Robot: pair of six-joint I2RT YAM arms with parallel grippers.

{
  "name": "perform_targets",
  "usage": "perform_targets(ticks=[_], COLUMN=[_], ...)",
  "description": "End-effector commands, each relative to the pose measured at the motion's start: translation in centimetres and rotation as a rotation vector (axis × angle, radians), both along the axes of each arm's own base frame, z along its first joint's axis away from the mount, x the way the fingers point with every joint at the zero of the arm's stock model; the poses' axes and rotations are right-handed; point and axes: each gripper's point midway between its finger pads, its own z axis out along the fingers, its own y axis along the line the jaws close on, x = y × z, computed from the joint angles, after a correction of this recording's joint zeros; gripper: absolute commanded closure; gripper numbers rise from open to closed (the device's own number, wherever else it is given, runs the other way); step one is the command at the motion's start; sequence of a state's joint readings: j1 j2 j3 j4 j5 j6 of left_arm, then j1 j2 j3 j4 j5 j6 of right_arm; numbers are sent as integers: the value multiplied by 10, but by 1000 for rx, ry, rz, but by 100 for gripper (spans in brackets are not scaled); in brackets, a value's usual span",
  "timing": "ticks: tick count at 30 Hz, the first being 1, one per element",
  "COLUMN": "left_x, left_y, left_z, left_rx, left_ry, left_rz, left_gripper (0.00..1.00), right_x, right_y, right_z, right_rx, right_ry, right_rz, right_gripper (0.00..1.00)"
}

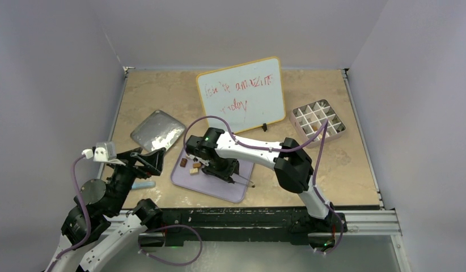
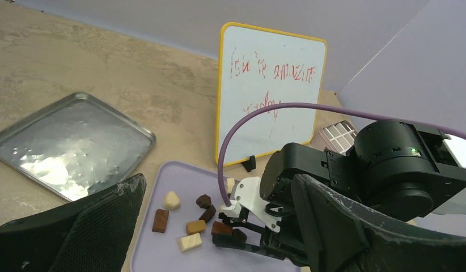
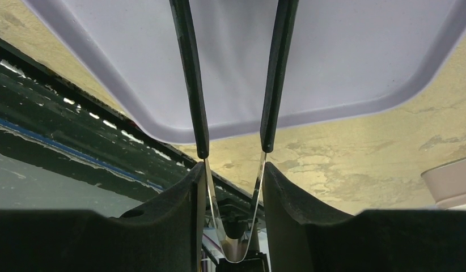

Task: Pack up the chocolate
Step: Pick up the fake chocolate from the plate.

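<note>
Dark brown, tan and cream pieces of the chocolate [image 2: 195, 226] are scattered in a loose cluster on the lavender tray [image 2: 175, 180]. A few pieces can be made out in the pale pink gridded box [image 1: 318, 120], which stands well apart at the far right of the table.

A pair of tweezers [image 3: 191, 85] is clamped in the right gripper [image 3: 233, 175], which is closed partway. The tweezers' black-sleeved arms are spread over the tray. Their tips lie outside the wrist view, so whether a piece is pinched cannot be told. The left gripper [image 1: 144, 160] is held wide open and empty near the tray's left edge.

Each piece is judged to be very light and rigid, yet easily chipped or marked. The smooth faces are likely to slip out from under a hard squeeze (the rounded hearts most of all). A piece would best be taken across two opposite sides, low and near its middle, with only gentle pressure. The oblong bars would best be pinched across their narrow width.
</note>
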State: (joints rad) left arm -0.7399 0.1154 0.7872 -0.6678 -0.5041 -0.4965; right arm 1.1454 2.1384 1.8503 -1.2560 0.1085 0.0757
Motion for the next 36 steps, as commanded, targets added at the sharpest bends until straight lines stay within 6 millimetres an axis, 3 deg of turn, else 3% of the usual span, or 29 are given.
perform_targets(ticks=[1,13,19,27,30,36], left_x=[0,0,-1,0,1,3], left_y=[2,2,3,2,0,-2], left_z=[9,8,8,7,5,3], left_rx=[-26,-27,-34,-33,-22,-14], left_ry=[-27,-24,-24,-25,-9,-2], left_rz=[11,12,11,11,7,4], left_gripper=[0,0,0,0,0,0], right_x=[-6,2,5,1,2,12], right_y=[-6,2,6,4,-4,-40], right_z=[16,13,22,39,43,66], right_rx=[-5,11,50,122,122,114], right_ry=[9,-27,-56,-80,-106,-184], right_rz=[22,22,12,-25,-43,-147], right_gripper=[60,69,79,82,83,84])
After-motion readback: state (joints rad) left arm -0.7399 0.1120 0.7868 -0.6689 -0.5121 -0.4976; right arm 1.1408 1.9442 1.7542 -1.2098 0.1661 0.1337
